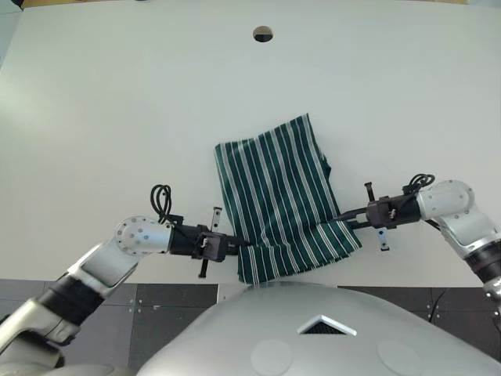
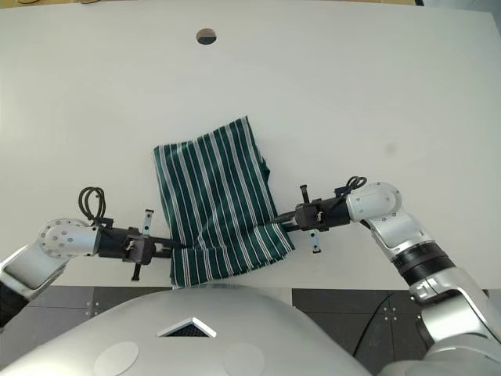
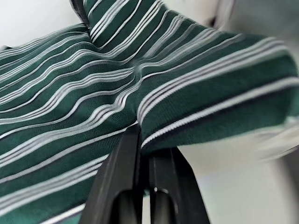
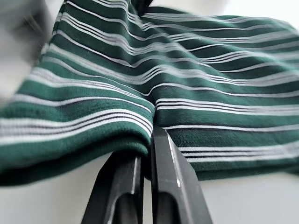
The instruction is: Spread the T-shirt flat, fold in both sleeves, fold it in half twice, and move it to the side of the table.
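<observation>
A green T-shirt (image 1: 278, 196) with white stripes lies folded into a narrow rectangle near the table's front edge, its near end reaching just about to the edge. My left gripper (image 1: 244, 243) is shut on the shirt's near left edge; the left wrist view shows its black fingers (image 3: 135, 177) pinching the striped cloth (image 3: 117, 84). My right gripper (image 1: 333, 220) is shut on the near right edge, and the right wrist view shows its fingers (image 4: 156, 182) closed on a fold of the fabric (image 4: 163, 79).
The white table (image 1: 117, 102) stretches wide to the left, right and far side of the shirt. A round cable hole (image 1: 263, 34) sits near the far edge. The table's front edge (image 1: 94, 280) runs just nearer to me than both grippers.
</observation>
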You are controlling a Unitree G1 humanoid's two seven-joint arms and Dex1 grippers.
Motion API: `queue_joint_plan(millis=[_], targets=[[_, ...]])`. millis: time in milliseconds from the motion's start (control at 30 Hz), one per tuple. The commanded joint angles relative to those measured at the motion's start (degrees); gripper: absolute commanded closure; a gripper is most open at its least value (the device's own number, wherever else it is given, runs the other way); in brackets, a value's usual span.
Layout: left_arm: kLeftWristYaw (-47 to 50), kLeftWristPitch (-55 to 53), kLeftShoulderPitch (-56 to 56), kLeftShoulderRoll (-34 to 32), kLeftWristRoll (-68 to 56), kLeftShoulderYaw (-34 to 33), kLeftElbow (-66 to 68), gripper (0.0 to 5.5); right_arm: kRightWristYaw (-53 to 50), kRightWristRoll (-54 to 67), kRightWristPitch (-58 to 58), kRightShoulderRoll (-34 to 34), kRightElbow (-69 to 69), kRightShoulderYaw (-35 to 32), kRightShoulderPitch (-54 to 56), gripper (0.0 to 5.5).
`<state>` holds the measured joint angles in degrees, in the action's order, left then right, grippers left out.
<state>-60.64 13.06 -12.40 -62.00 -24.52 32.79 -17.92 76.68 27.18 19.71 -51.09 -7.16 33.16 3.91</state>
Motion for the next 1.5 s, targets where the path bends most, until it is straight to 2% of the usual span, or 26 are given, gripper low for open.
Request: queue_joint_plan(millis=[33,200,467,833,967,1100,1233,1300,1500], targets=[[-2.9,-6.94,-2.98,-3.17,-7.11,-4.93,-6.29,5.38,3.67,5.99,-11.23,-3.29,7.72,-4.32,-2.32,5.4],[-4.52,-9.85,-4.91,-0.41,-13.27,-12.27,-5.88,5.38,4.53,9.3,-19.52,-2.29,14.32,-9.09,-4.52,5.4],[-8.15,-10.39,-5.29,8.88,-17.67,-23.04,6.37,5.38,-6.25,8.1,-25.22,8.22,17.64,-15.5,-1.48,5.4],[-9.39,-13.48,4.98,20.05,-13.65,-29.82,30.16,5.38,-15.88,-0.62,-31.56,16.57,10.61,-16.58,4.39,5.4],[-8.75,-14.3,7.89,22.94,-11.65,-31.75,34.24,5.4,-16.56,-4.19,-31.73,19.65,5.64,-15.64,6.28,4.61],[-7.76,-15.56,9.44,24.91,-9.59,-33.1,36.93,4.7,-18.78,-6.18,-32.75,24.03,0.03,-16.11,8.68,3.9],[-3.61,-20.81,11.47,26.94,-8.23,-33.79,37.19,4.19,-21.97,-3.47,-39.68,29.14,-4.02,-19.17,12.0,3.31],[-0.85,-27.45,11.98,27.88,-10.4,-34.59,34.46,3.89,-23.54,-2.5,-42.14,31.57,-5.96,-20.7,13.72,2.98],[13.64,-50.85,14.73,29.43,-16.98,-38.82,25.39,3.85,-31.45,-1.3,-47.45,37.54,-11.91,-26.23,17.96,1.99]])
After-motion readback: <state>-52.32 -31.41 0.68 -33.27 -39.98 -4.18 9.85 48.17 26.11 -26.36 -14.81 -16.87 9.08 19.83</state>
